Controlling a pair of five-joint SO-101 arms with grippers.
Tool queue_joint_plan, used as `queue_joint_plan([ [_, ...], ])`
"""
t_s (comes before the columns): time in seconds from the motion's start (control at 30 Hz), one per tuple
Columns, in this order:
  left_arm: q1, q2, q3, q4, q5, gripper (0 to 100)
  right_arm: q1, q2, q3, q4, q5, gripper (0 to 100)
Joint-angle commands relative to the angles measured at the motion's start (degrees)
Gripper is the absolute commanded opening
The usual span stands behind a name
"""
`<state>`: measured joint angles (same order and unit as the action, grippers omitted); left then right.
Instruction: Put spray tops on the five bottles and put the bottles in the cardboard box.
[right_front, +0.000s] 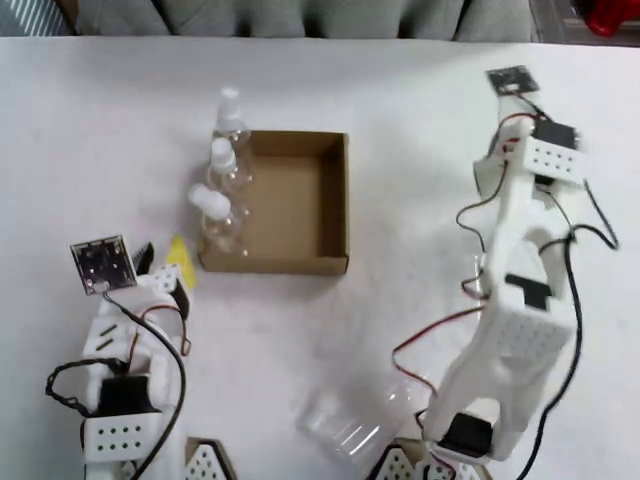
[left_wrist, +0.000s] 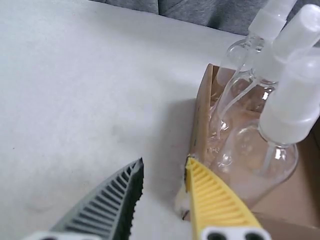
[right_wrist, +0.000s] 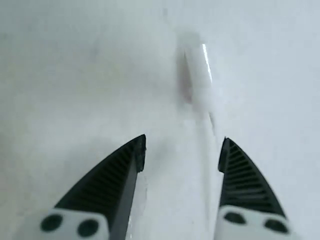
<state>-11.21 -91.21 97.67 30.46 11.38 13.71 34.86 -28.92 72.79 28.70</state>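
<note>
Looking down on a white desk (right_front: 100, 120), two white robot arms stand at the bottom of the frame, one at lower left and one at lower right. Between their bases, at bottom centre, lies a clear plastic object (right_front: 345, 420), too blurred to identify.

The left hand (left_wrist: 164, 165) sits low over the desk at left of centre, just beside the lower left corner of the cardboard box (right_front: 290, 200). Its grey and yellow fingers are parted a little and grip nothing; the yellow one is close to the box wall.

The right arm stretches up the right side of the frame. The right hand (right_wrist: 182, 142) has its black fingers spread wide and holds nothing. Beyond its tips, apart from them, a pale glossy object (right_wrist: 197, 75) lies on the desk, too blurred to name.

In the middle of the frame, three clear bottles (right_front: 222, 170) stand upright in a row along the box's left wall, apparently inside it. Each carries one of the white spray tops (left_wrist: 295, 100).

Grey upholstery (right_front: 300, 15) runs along the top edge.
</note>
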Motion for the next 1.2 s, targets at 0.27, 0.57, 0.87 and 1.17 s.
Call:
queue_joint_plan([
  [0.27, -0.6, 0.9, -0.4, -1.3, 0.3, 14, -0.2, 26.2, -41.1, 5.8, 1.8, 18.7],
  [0.57, -0.6, 0.9, -0.4, -1.3, 0.3, 14, -0.6, 35.7, -52.7, 13.6, 1.5, 4.3],
  [0.87, -0.6, 0.9, -0.4, -1.3, 0.3, 14, -2.9, 29.1, -66.5, 26.3, -4.9, 1.4],
  [1.17, -0.7, 0.9, -0.4, -1.2, 0.3, 14, -5.1, 6.9, -46.2, 26.5, -17.1, 1.4],
])
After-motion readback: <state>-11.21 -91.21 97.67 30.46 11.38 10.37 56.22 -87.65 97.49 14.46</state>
